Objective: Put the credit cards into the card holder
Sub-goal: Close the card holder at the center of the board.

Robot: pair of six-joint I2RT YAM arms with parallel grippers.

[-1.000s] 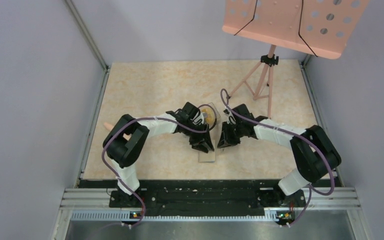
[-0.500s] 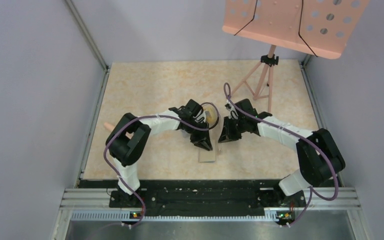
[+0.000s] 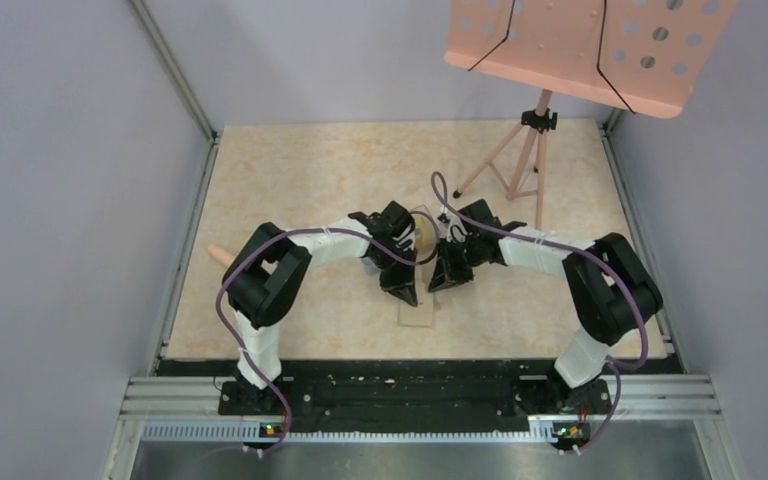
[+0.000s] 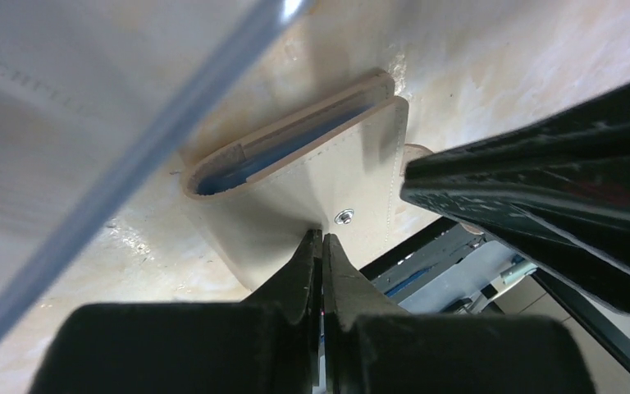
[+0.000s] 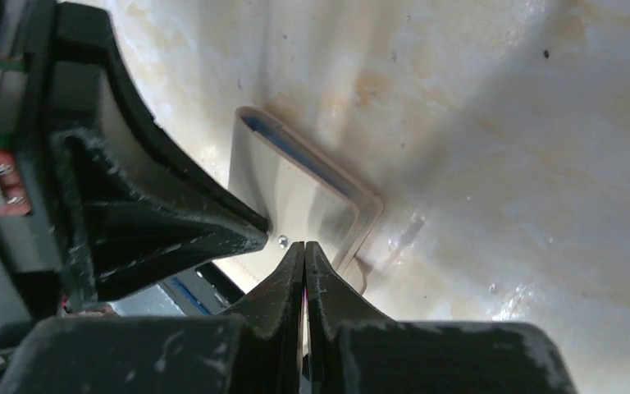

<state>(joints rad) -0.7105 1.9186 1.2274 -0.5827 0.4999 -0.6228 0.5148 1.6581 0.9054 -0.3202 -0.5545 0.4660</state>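
Note:
The card holder, a tan wallet, lies flat near the table's front middle. The left wrist view shows its tan flap, light blue inside and metal snap. My left gripper is shut, its tips over the wallet's top face beside the snap. My right gripper is shut too, its tips touching the wallet from the other side. In the top view both grippers, left and right, meet above it. A bit of yellow-orange credit card shows between the wrists; the other cards are hidden.
A clear plastic box sits just behind the grippers; its edge fills the left wrist view's upper left. A pink music stand with a tray stands at the back right. A pink stick lies at the left edge.
Both grippers have closed. The right arm swung left and the left gripper edged down, so their tips now meet over the wallet.

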